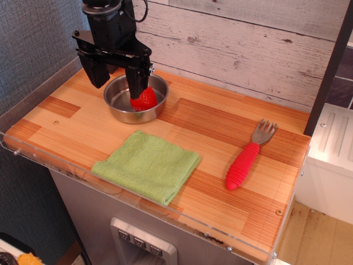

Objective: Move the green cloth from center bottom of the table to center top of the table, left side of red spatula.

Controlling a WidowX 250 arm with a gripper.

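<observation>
The green cloth [148, 164] lies flat and folded near the front edge of the wooden table [220, 118], about centre. The red spatula [243, 164], with a ribbed red handle and grey tines pointing to the back, lies to the right of the cloth. My gripper [117, 80] hangs at the back left, over the steel bowl. Its two black fingers [136, 83] stand wide apart and hold nothing. It is well away from the cloth, behind and to the left of it.
A steel bowl [122, 102] stands at the back left with a red strawberry-shaped toy [145, 100] inside, just by my right finger. A clear acrylic rim [165, 212] edges the table. A plank wall stands behind; a dark post [331, 66] rises at the right.
</observation>
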